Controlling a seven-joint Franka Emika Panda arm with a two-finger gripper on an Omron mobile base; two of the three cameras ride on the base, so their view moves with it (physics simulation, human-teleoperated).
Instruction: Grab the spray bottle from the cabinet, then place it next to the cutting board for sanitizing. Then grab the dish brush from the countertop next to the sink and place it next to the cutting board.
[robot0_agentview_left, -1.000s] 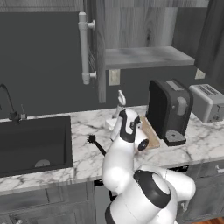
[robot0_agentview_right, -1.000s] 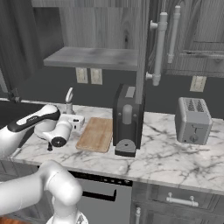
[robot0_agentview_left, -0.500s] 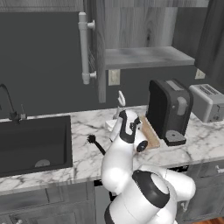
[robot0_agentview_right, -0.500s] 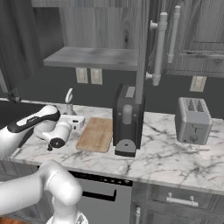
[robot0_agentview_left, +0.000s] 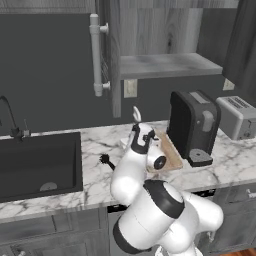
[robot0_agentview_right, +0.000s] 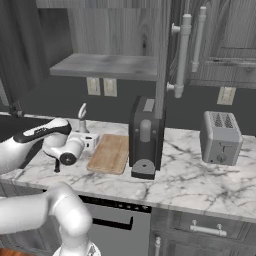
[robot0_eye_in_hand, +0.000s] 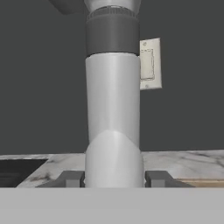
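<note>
The gripper (robot0_eye_in_hand: 113, 179) is clamped on the spray bottle (robot0_eye_in_hand: 113, 109), which is held upright between both fingers (robot0_eye_in_hand: 70, 178) over the countertop (robot0_agentview_left: 100, 175). The bottle is seen just left of the cutting board (robot0_agentview_right: 110, 153), with the dish brush (robot0_agentview_left: 106, 160) lying near the sink (robot0_agentview_left: 35, 165).

Bare white marble surface (robot0_agentview_right: 190, 180) lies open between the black coffee machine (robot0_agentview_right: 145, 137) and the silver toaster (robot0_agentview_right: 220, 138), while the light-brown wooden cutting board (robot0_agentview_right: 110, 153) is hemmed by that machine.
</note>
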